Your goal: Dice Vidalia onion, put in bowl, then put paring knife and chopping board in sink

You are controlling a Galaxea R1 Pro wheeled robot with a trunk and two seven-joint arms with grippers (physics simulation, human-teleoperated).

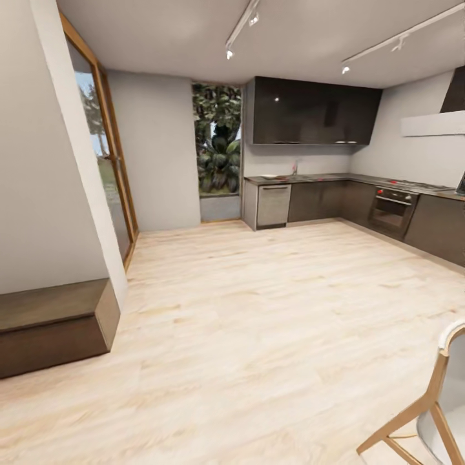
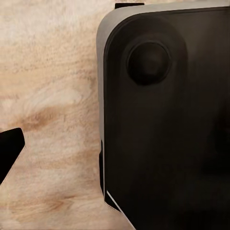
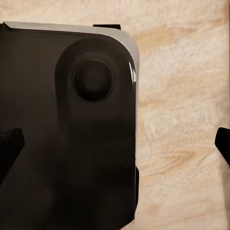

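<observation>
— Floor (image 1: 258, 336) first, then? What lies closest?

— Pale wood planks, right under the robot. Both wrist views look down at them past the black, grey-edged base (image 2: 167, 124). In the left wrist view one dark fingertip (image 2: 9, 148) shows at the frame's edge over the planks; its partner is hidden, so I cannot tell how the left fingers stand. In the right wrist view two dark fingertips (image 3: 9, 148) sit at opposite edges of the frame, spread wide, with nothing between them but the base and floor.

— And near the robot in the head view?

— A chair (image 1: 426, 407) with a white seat and light wooden legs at the near right. On the left, a low brown bench (image 1: 51, 323) against a white wall, with a tall wood-framed window (image 1: 110, 155) beyond it.

— Where is the kitchen?

— Well apart, across the open floor, in the far right corner. Glossy black cabinets (image 1: 313, 111) hang over a grey countertop (image 1: 323, 177), which turns the corner and runs along the right wall. Dark lower cabinets stand beneath, with a steel dishwasher (image 1: 274, 205) at the left end and an oven (image 1: 392, 210) with red knobs further right.

— The sink?

— A thin tap (image 1: 295, 168) rises from the countertop near its left end; the basin itself is too small to make out. Left of the kitchen, a window (image 1: 217, 139) shows green foliage.
</observation>
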